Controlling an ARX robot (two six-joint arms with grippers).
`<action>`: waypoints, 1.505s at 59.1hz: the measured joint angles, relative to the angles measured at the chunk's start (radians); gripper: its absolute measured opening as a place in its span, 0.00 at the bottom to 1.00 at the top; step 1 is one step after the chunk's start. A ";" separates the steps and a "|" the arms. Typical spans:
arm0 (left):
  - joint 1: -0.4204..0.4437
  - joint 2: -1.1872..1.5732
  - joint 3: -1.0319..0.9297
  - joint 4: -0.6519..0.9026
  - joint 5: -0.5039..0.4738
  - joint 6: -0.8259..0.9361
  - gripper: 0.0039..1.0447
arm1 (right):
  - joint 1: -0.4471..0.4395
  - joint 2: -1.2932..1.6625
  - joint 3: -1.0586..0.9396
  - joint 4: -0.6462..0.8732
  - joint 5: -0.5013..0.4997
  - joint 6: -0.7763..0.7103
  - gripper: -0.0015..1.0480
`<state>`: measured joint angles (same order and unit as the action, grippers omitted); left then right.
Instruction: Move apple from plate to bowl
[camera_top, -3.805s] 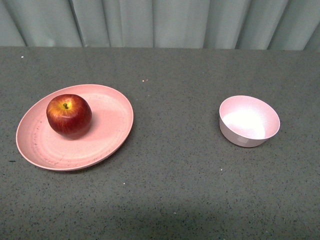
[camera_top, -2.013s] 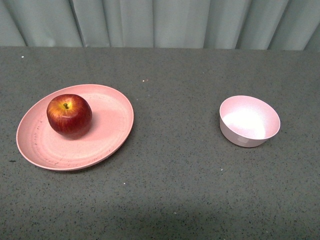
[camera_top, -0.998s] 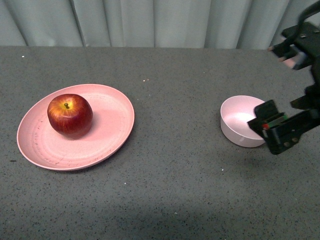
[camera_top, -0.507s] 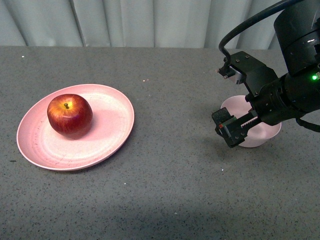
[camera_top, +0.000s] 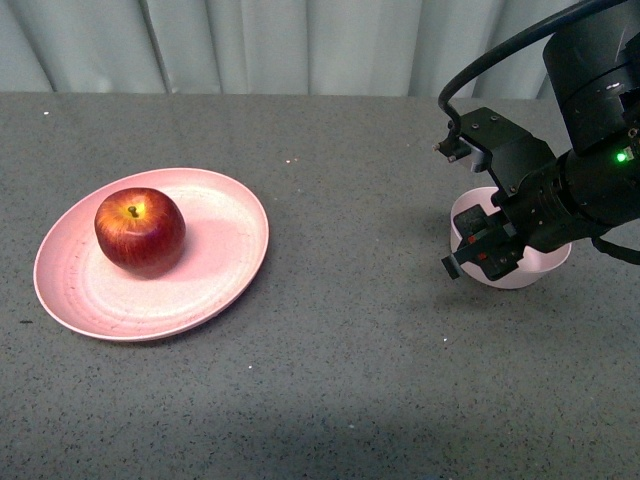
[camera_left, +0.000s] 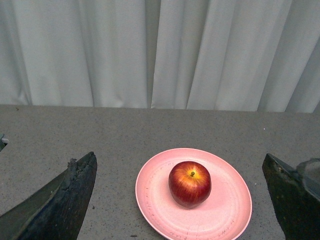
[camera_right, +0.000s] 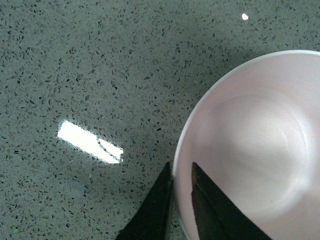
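The apple (camera_top: 139, 230) sits on the plate (camera_top: 225, 255), well apart from the bowl (camera_right: 250, 125). It looks hard, shiny and slippery, so I would squeeze its fat middle. My left jaws are wide apart. My right jaws pinch the bowl's rim.

Bulky matte-black right arm (camera_top: 590, 110), a black cable (camera_top: 505, 42) arching off it, one green light (camera_top: 620, 156) (small, lit), red marks (camera_top: 484, 258) on its hand (camera_top: 470, 255).
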<state>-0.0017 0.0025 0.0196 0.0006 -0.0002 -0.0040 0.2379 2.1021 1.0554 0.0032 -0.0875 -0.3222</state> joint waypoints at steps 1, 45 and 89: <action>0.000 0.000 0.000 0.000 0.000 0.000 0.94 | -0.001 0.000 0.000 -0.003 0.000 0.000 0.09; 0.000 0.000 0.000 0.000 0.000 0.000 0.94 | 0.156 -0.135 -0.011 -0.021 -0.230 -0.033 0.01; 0.000 0.000 0.000 0.000 0.000 0.000 0.94 | 0.261 0.019 0.130 -0.032 -0.282 0.004 0.25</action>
<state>-0.0017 0.0025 0.0196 0.0006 -0.0002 -0.0040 0.4988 2.1208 1.1854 -0.0292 -0.3698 -0.3180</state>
